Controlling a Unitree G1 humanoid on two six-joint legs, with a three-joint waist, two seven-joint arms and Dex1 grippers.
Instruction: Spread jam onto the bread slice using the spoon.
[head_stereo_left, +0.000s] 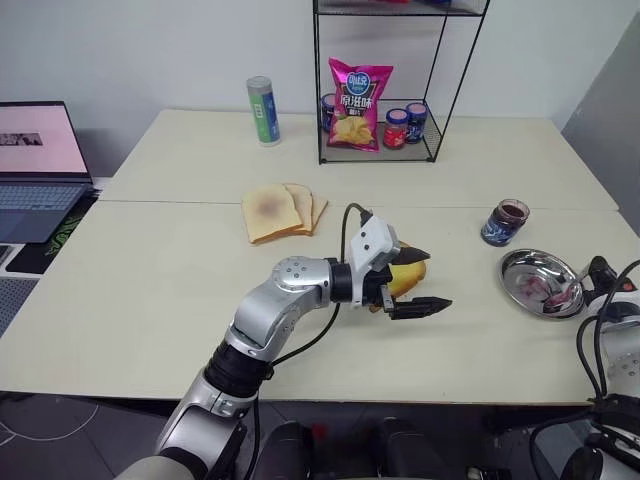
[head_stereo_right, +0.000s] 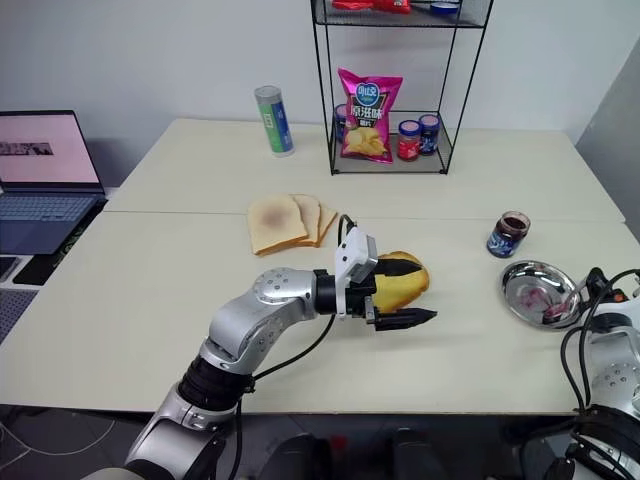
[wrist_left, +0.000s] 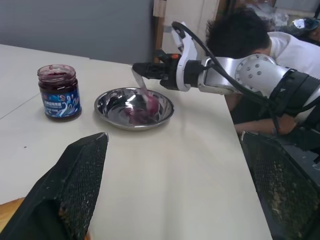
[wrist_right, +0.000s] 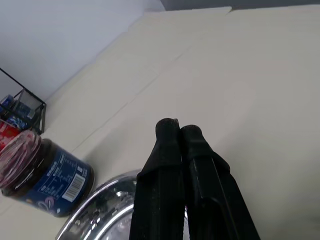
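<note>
The bread slice (head_stereo_left: 410, 278), thick and golden-yellow, lies on the table at centre right. My left gripper (head_stereo_left: 426, 282) is open, with one finger over the slice and the other just in front of it. The jam jar (head_stereo_left: 505, 222), with its dark blue label, stands open further right. Beside it is a steel bowl (wrist_left: 112, 97) with reddish-purple jam smears. My right gripper (wrist_left: 136, 70) is over the bowl's far rim, shut on the handle of the spoon (wrist_left: 141, 87). The spoon's bowl end dips into the dish. From its own wrist, the right gripper's fingers (wrist_right: 167, 131) are pressed together.
Thin pale toast slices (head_stereo_left: 280, 212) lie behind my left arm. A wire rack (head_stereo_left: 322, 120) at the back holds a pink chips bag (head_stereo_left: 360, 105) and small red and blue jars (head_stereo_left: 397, 128). A green can (head_stereo_left: 263, 110) stands to its left, and a laptop (head_stereo_left: 35, 165) at far left. A person (wrist_left: 260, 35) sits behind my right arm.
</note>
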